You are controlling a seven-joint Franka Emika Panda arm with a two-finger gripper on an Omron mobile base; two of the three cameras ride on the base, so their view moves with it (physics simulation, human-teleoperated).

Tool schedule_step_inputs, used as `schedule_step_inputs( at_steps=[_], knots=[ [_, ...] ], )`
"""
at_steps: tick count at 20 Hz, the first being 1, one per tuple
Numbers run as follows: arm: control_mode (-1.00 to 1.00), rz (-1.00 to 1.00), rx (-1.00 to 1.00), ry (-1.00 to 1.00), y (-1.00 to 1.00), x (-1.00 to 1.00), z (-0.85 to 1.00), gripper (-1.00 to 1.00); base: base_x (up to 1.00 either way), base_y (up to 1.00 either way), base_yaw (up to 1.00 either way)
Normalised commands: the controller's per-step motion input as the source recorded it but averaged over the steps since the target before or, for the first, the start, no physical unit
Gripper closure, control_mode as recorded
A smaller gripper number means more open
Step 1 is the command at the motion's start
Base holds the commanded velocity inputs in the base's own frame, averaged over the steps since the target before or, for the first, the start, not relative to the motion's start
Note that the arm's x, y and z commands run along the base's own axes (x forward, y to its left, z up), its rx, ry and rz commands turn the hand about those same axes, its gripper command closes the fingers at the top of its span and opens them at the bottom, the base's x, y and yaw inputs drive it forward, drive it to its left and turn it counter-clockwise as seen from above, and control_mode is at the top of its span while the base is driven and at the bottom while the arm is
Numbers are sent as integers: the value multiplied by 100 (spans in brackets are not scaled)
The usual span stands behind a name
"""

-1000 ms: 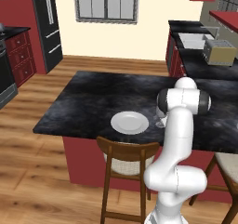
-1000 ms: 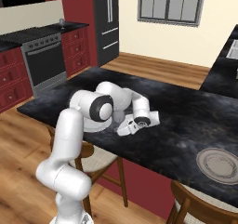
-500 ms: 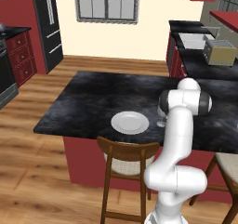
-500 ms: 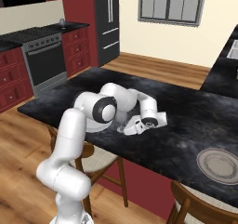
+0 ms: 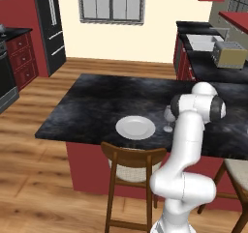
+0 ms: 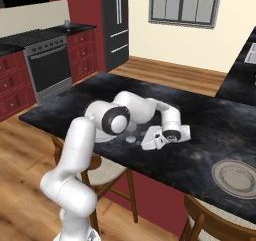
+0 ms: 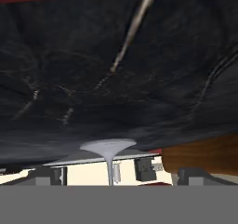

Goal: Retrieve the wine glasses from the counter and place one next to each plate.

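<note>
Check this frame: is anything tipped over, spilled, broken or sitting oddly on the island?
Nothing stands out. A wine glass stands upright on the counter, right beside the white plate. The patterned plate lies flat further along. No spill or damage shows.

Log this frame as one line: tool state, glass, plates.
tool: open, low over counter | wine glass: upright on counter, right of white plate, not gripped | patterned plate: no glass beside it

floor (image 5: 34, 145): wood | window (image 5: 112, 3): paned | chair (image 5: 133, 176): wooden | fridge (image 5: 48, 26): black
</note>
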Motion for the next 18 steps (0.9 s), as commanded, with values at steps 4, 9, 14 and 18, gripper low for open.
schedule_step_inputs(
  at_steps=[4, 9, 14, 18],
  knots=[
    [-100, -11, -3, -25, 2, -95, 97, -100, 0, 0, 0],
    [-100, -11, -15, -25, 36, -68, 100, -100, 0, 0, 0],
    [-100, -9, -19, -18, 76, -29, 100, -100, 0, 0, 0],
    [-100, -3, -9, -4, 64, -22, 100, -100, 0, 0, 0]
  ],
)
